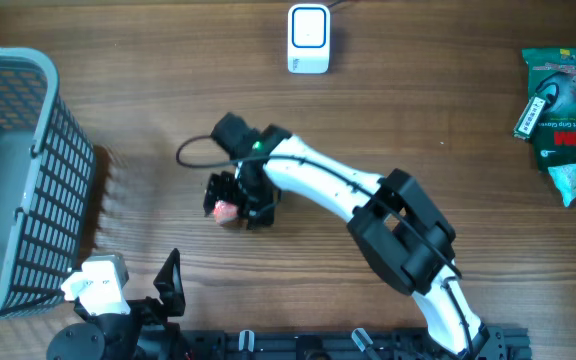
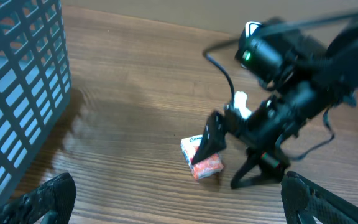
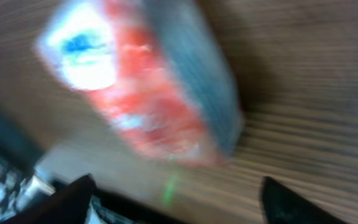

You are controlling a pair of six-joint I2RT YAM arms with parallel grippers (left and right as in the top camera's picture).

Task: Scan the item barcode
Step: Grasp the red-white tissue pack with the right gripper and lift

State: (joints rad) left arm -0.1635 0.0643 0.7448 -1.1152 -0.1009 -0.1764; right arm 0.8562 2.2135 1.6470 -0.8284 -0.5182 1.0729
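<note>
The item, a small red and white box (image 1: 225,209) (image 2: 202,158), lies on the wooden table left of centre. My right gripper (image 1: 236,205) (image 2: 229,160) is directly over it, open, one finger beside the box and the other set apart. In the right wrist view the blurred box (image 3: 148,93) fills the frame beyond the spread fingertips of that gripper (image 3: 178,186). A white barcode scanner (image 1: 308,38) stands at the table's far edge. My left gripper (image 1: 163,285) (image 2: 176,186) is open at the near left with nothing between its fingers.
A grey mesh basket (image 1: 8,170) (image 2: 17,74) stands at the left edge. Green packets (image 1: 558,110) lie at the far right. A black cable (image 1: 193,150) loops from the right wrist over the table.
</note>
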